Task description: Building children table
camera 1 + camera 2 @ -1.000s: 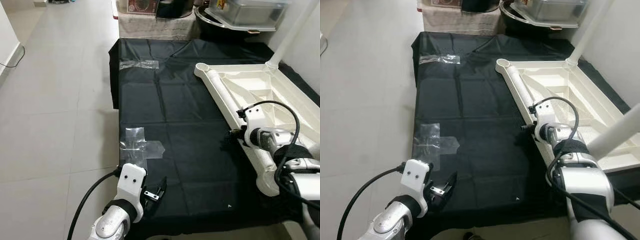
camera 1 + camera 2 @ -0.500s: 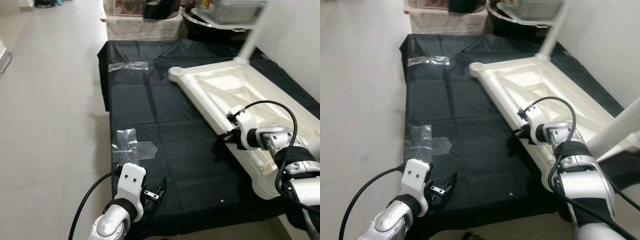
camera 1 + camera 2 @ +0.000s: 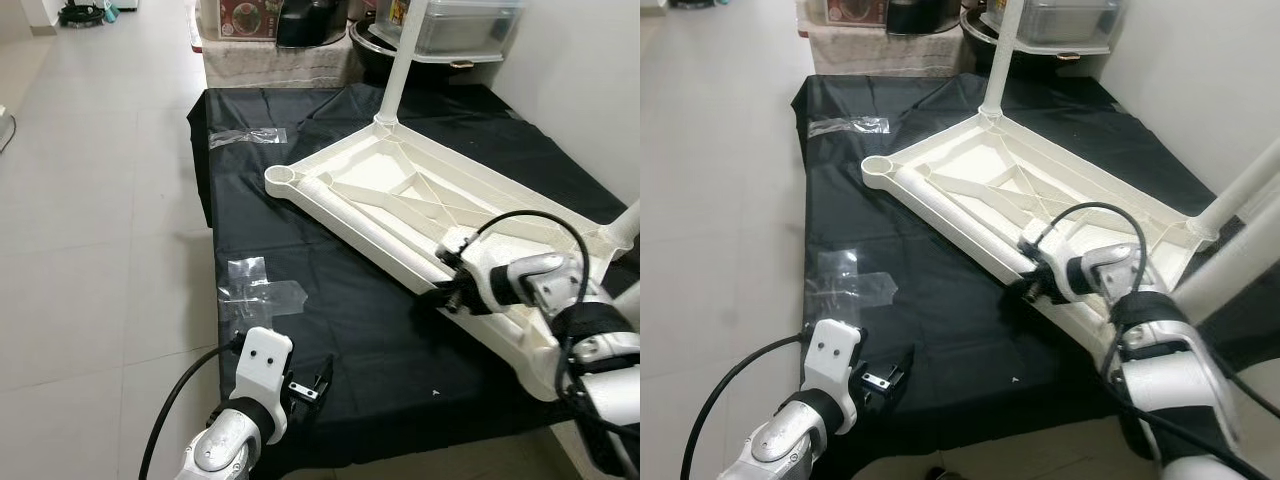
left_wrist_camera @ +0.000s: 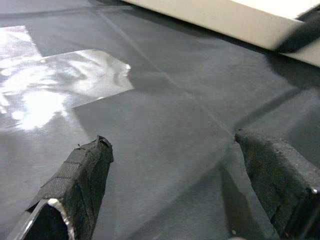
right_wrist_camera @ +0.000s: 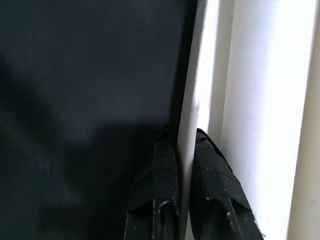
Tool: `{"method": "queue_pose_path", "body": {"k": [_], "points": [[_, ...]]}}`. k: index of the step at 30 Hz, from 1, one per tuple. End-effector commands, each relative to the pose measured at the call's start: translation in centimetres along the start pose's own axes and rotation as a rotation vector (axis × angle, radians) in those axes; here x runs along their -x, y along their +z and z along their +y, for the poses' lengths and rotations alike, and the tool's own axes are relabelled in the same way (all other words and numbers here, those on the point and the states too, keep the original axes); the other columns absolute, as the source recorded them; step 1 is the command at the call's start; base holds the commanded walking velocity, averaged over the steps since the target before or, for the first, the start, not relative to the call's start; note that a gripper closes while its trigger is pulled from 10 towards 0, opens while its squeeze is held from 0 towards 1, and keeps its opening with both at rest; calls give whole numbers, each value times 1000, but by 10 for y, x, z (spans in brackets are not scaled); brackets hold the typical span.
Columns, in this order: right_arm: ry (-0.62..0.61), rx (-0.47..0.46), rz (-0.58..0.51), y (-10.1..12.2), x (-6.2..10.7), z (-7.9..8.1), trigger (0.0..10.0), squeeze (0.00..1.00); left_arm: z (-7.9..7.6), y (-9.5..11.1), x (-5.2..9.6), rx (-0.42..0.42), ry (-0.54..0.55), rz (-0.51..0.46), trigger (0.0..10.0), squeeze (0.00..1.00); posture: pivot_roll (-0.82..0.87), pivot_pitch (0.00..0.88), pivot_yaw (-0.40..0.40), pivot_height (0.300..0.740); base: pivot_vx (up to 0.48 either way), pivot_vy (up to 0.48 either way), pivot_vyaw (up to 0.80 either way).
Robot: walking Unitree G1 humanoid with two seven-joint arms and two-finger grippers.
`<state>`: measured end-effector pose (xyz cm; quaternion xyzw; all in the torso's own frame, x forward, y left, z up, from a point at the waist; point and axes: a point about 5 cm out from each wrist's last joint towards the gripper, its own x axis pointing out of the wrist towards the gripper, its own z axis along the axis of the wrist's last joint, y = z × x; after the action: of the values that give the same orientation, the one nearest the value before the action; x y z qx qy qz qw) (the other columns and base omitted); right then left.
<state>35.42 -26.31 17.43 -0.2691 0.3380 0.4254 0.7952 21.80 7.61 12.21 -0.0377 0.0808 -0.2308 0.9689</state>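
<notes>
A white plastic children's table (image 3: pixel 400 195) lies upside down on a black sheet (image 3: pixel 330 320) over a raised table top. One white leg (image 3: pixel 400 60) stands up from its far corner, and another leg (image 3: pixel 1240 190) rises at the right. The corner socket (image 3: pixel 280 180) nearest the sheet's left side holds no leg. My right gripper (image 3: pixel 447 296) is shut on the thin rim (image 5: pixel 187 100) of the table's long near edge, one finger on each side. My left gripper (image 3: pixel 308 385) hovers open low over the sheet near its front edge, its fingers (image 4: pixel 80 175) wide apart with nothing between them.
Two patches of clear tape (image 3: pixel 255 295) (image 3: pixel 245 135) stick to the sheet. Pale floor tiles (image 3: pixel 100 220) lie on the left and a white wall (image 3: pixel 590 80) on the right. A low bench with a clear bin (image 3: pixel 455 25) and a basin stands at the far end.
The camera has shifted. With my right gripper holding the rim, the table has swung across the sheet, its empty socket corner moving left. The left gripper has stayed in place.
</notes>
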Motion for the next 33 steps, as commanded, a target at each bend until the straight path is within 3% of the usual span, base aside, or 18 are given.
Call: {"method": "queue_pose_path", "body": {"k": [1, 6, 12, 13, 15, 17, 18, 21, 22, 24, 25, 33], "points": [[214, 139, 188, -20, -10, 18, 0, 0, 0, -6, -1, 8, -9, 29, 10000, 0, 80, 166, -94, 740, 0, 0, 0], [237, 233, 291, -27, -1, 17, 0, 0, 1, -6, -1, 6, -10, 29, 10000, 0, 80, 167, -92, 740, 0, 0, 0], [203, 249, 272, -22, -3, 15, 0, 0, 2, -6, -2, 5, -10, 30, 10000, 0, 80, 168, -89, 740, 0, 0, 0], [179, 245, 247, -17, -6, 14, 10000, 0, 2, -6, -2, 6, -9, 30, 10000, 0, 81, 166, -91, 740, 0, 0, 0], [179, 245, 247, -17, -6, 14, 10000, 0, 2, -6, -2, 6, -9, 30, 10000, 0, 81, 166, -91, 740, 0, 0, 0], [167, 182, 121, 2, -9, 11, 10000, 0, 3, -7, -3, 8, -8, 31, 10000, 0, 79, 166, -92, 740, 0, 0, 0], [177, 180, 89, 7, -9, 11, 10000, 761, 3, -7, -3, 8, -8, 31, 10000, 0, 79, 165, -94, 740, 0, 0, 0], [183, 185, 73, 9, -8, 11, 10000, 761, 3, -7, -3, 8, -8, 31, 10000, 0, 79, 165, -95, 740, 0, 0, 0], [189, 184, 67, 11, -8, 11, 10000, 1000, 3, -7, -3, 9, -8, 31, 10000, 0, 79, 165, -95, 740, 0, 0, 0], [189, 184, 67, 11, -8, 11, 10000, 1000, 3, -7, -3, 9, -8, 31, 10000, 0, 79, 165, -95, 740, 0, 0, 0], [183, 181, 24, 21, -8, 10, 10000, 0, 3, -7, -4, 11, -7, 30, 10000, 0, 75, 166, -97, 740, 0, 0, 0], [166, 156, -146, 57, -13, 9, 10000, 0, 2, -8, -4, 14, -6, 27, 10000, 0, 75, 167, -101, 740, 0, 0, 0]]}}
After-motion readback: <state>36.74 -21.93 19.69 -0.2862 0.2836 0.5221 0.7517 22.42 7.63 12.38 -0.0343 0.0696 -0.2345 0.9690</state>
